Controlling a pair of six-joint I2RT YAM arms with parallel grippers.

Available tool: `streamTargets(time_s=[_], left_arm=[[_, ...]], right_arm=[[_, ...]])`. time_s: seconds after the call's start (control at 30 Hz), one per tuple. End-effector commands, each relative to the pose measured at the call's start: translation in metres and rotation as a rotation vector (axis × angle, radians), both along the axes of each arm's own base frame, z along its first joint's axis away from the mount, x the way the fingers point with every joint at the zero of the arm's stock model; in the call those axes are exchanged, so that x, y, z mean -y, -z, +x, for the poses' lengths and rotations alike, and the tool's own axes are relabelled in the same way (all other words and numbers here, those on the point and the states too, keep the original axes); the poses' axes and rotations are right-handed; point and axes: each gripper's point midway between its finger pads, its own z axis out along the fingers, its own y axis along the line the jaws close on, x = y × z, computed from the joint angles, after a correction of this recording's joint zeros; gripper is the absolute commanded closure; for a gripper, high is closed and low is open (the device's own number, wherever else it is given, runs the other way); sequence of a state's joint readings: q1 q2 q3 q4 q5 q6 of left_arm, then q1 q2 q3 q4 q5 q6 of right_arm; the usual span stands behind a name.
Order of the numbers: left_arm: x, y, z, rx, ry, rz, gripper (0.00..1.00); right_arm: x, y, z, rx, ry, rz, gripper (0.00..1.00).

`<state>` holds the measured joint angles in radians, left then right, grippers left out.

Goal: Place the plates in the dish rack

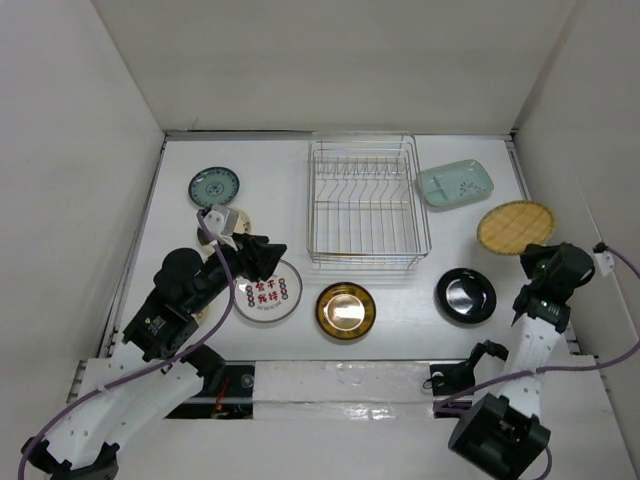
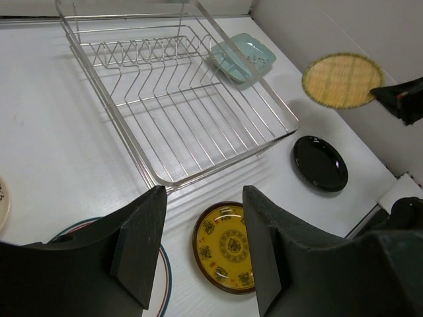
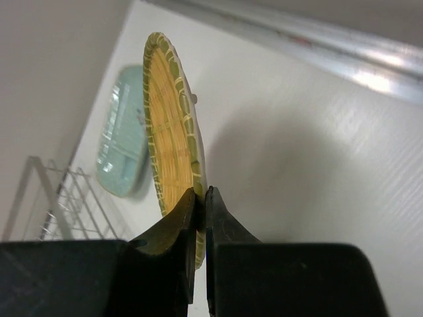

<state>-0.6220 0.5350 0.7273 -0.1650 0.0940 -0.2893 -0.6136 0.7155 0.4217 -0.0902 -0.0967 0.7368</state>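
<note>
With the rack (image 1: 368, 261) empty, my right pincer (image 3: 201, 193) gripped the woven plate (image 3: 170, 125) while my left pincer (image 2: 203, 228) gaped, holding nothing.

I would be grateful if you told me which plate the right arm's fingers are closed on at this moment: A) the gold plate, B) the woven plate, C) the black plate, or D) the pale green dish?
B: in the right wrist view the right fingers are pinched together on the rim of the woven plate.
</note>
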Motion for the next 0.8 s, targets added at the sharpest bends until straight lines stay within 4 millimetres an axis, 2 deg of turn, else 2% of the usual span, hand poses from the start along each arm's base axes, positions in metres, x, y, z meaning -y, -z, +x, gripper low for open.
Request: streamTargets(time_s=[0.0,0.07,0.1,0.17,0.2,0.23,0.3,0.33,0.37,0.4,0.43,0.47,0.5,0.53,0.57,0.6,0.67,0.7,0.73,0.77], left_arm=[[0.004,-0.008,0.001,0.033,0.018,-0.011,0.53],[0.004,-0.008,0.001,0.031,0.017,-0.009,0.53],[0.004,-0.007,0.002,0.029,0.011,-0.006,0.53],[0.003,-0.006,0.004,0.028,0.0,-0.003,0.53],[0.002,-0.005,0.005,0.022,-0.006,0.0,0.53],[0.002,-0.004,0.005,0.021,-0.008,0.001,0.53],[0.001,-0.003,0.007,0.015,-0.017,0.006,0.54],[0.001,-0.003,0.007,0.014,-0.02,0.008,0.54],[0.0,-0.002,0.008,0.013,-0.024,0.009,0.54],[0.0,-0.001,0.009,0.011,-0.03,0.011,0.54],[-0.001,0.0,0.01,0.006,-0.037,0.015,0.54],[-0.002,0.001,0.011,0.003,-0.044,0.017,0.54],[-0.003,0.001,0.012,0.003,-0.053,0.018,0.54],[-0.004,0.002,0.012,0.0,-0.058,0.021,0.54],[-0.004,0.002,0.013,-0.001,-0.061,0.022,0.54],[-0.004,0.002,0.014,-0.001,-0.066,0.021,0.54],[-0.004,0.004,0.014,-0.005,-0.067,0.026,0.54],[-0.004,0.004,0.015,-0.006,-0.066,0.027,0.54],[-0.004,0.004,0.015,-0.009,-0.066,0.029,0.54],[-0.003,0.005,0.015,-0.011,-0.064,0.031,0.54]], right_arm=[[0.0,-0.096,0.003,0.121,0.006,-0.179,1.0],[-0.007,-0.113,0.017,0.13,-0.025,-0.193,1.0],[-0.015,-0.14,0.023,0.182,-0.049,-0.22,1.0],[-0.04,-0.166,0.043,0.222,-0.132,-0.267,1.0],[-0.051,-0.2,0.049,0.272,-0.164,-0.302,1.0],[-0.074,-0.192,0.072,0.213,-0.242,-0.295,1.0],[-0.099,-0.198,0.095,0.154,-0.337,-0.355,1.0],[-0.12,-0.219,0.105,0.156,-0.378,-0.379,1.0],[-0.128,-0.195,0.13,0.058,-0.417,-0.416,1.0],[-0.135,-0.191,0.14,0.024,-0.433,-0.433,1.0],[-0.139,-0.201,0.149,0.016,-0.433,-0.448,1.0],[-0.151,-0.196,0.158,-0.005,-0.469,-0.467,1.0],[-0.158,-0.181,0.173,-0.049,-0.49,-0.47,1.0],[-0.162,-0.181,0.178,-0.06,-0.487,-0.482,1.0],[-0.167,-0.192,0.184,-0.047,-0.489,-0.501,1.0],[-0.178,-0.181,0.194,-0.075,-0.51,-0.509,1.0],[-0.185,-0.176,0.202,-0.114,-0.519,-0.523,1.0],[-0.195,-0.186,0.206,-0.1,-0.53,-0.53,1.0],[-0.201,-0.171,0.215,-0.141,-0.543,-0.537,1.0],[-0.201,-0.166,0.216,-0.175,-0.528,-0.557,1.0]])
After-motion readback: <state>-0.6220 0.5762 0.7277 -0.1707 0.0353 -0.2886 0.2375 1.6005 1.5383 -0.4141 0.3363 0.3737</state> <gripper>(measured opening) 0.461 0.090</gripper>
